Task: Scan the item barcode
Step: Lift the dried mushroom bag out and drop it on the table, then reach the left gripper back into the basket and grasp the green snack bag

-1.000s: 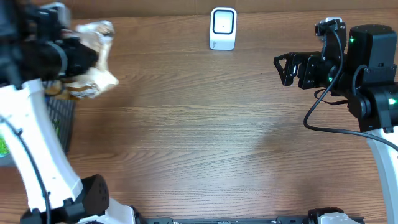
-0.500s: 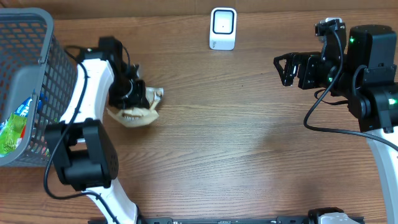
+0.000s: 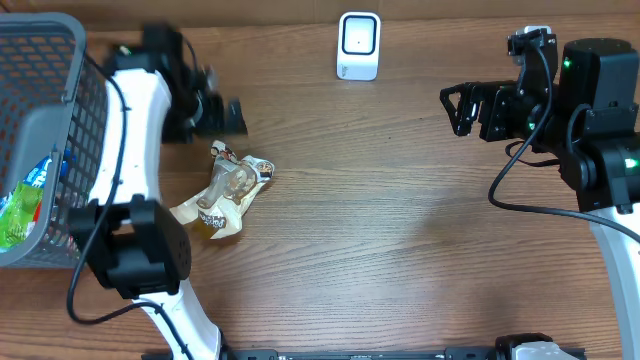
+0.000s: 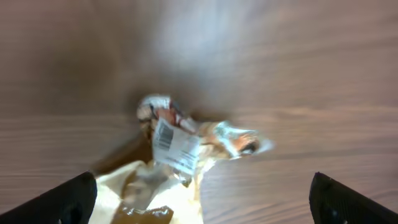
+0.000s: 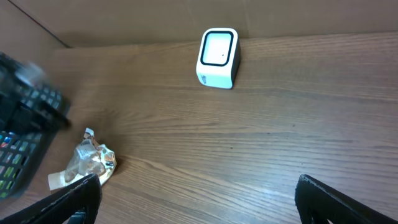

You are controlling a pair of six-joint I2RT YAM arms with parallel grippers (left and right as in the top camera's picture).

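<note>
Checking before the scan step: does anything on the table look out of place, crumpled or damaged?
The snack packet lies crumpled and askew on the table, near the basket and well away from the barcode scanner. Its white barcode label looks creased. Nothing looks spilled.

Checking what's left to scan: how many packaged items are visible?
3: a crumpled snack bag lying on the table, and a green and a blue packet inside the basket at far left; more may be hidden there.

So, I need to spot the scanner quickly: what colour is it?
The scanner is white with a dark-outlined window, clearest in the right wrist view.
</note>
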